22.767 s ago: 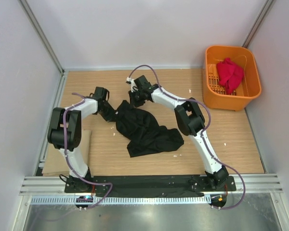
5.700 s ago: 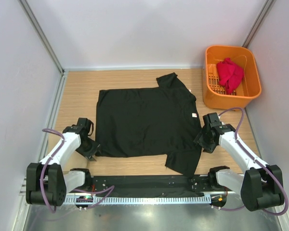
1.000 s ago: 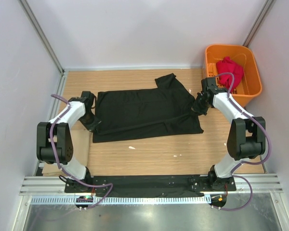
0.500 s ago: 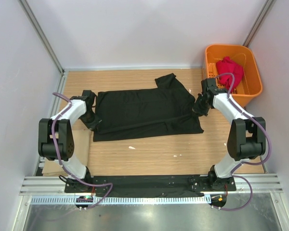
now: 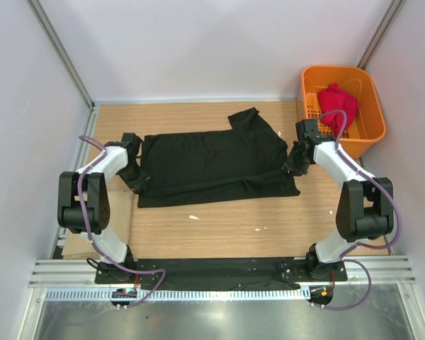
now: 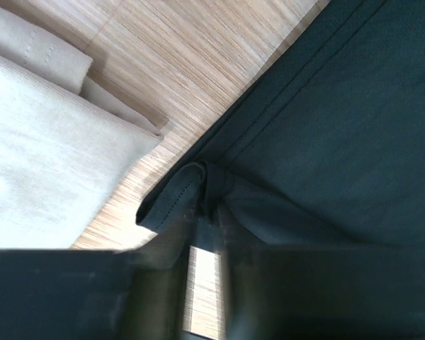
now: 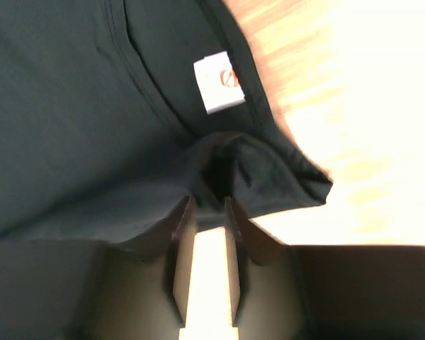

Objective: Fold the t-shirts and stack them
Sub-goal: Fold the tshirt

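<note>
The black t-shirt [image 5: 212, 163] lies on the table folded in half lengthwise, one sleeve sticking out at the far right. My left gripper [image 5: 136, 177] is low at its left edge. In the left wrist view the jaws [image 6: 211, 212] stand a narrow slit apart with the bunched hem [image 6: 177, 202] at their tips. My right gripper [image 5: 292, 164] is at the shirt's right edge. Its jaws [image 7: 209, 202] are slightly parted, with a slack fold of black cloth [image 7: 269, 177] between the tips, near the white neck label [image 7: 219, 81]. The red t-shirt [image 5: 338, 105] lies crumpled in the orange basket [image 5: 326, 149].
The basket stands at the far right corner against the wall. A folded beige cloth [image 5: 76, 244] lies at the near left, its pale edge [image 6: 49, 163] beside the left gripper. Small white scraps [image 5: 193, 217] dot the wooden table [image 5: 234, 219]. White walls close in on three sides.
The near half of the black t-shirt has been laid over the far half. In the last second the right jaws have parted and the left have eased slightly; both arms barely moved.
</note>
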`<move>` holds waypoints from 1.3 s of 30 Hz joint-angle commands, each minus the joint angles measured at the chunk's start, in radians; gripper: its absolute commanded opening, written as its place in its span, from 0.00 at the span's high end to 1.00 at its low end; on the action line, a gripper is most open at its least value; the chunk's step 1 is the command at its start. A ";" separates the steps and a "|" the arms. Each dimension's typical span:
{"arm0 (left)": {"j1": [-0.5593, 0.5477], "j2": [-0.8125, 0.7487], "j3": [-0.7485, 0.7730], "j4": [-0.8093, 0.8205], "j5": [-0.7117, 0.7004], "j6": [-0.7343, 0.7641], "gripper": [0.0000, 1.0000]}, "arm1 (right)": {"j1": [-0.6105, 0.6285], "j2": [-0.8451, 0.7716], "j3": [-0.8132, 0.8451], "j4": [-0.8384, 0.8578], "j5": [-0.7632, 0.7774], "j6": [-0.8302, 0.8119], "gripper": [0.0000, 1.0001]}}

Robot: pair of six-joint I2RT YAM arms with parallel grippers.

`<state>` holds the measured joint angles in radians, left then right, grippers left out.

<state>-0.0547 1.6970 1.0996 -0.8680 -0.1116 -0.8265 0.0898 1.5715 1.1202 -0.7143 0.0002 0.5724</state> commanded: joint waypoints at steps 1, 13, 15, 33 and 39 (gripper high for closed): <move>0.001 -0.017 0.040 0.014 -0.049 0.017 0.72 | 0.005 0.066 0.108 0.058 0.055 -0.025 0.69; -0.014 -0.349 -0.019 0.053 0.054 0.086 0.42 | 0.025 -0.186 -0.052 -0.097 0.032 -0.152 0.46; -0.025 -0.364 -0.114 0.099 0.171 0.067 0.58 | 0.025 -0.220 -0.117 -0.048 0.014 -0.126 0.71; -0.071 -0.106 -0.123 0.248 0.208 0.119 0.74 | 0.071 -0.027 -0.180 0.177 0.127 -0.123 0.91; -0.071 -0.020 -0.061 0.250 0.175 0.145 0.77 | 0.080 0.025 -0.198 0.171 0.156 -0.120 0.91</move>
<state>-0.1261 1.6661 0.9863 -0.6483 0.0971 -0.7143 0.1638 1.5841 0.9283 -0.5697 0.1089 0.4465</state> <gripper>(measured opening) 0.229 0.093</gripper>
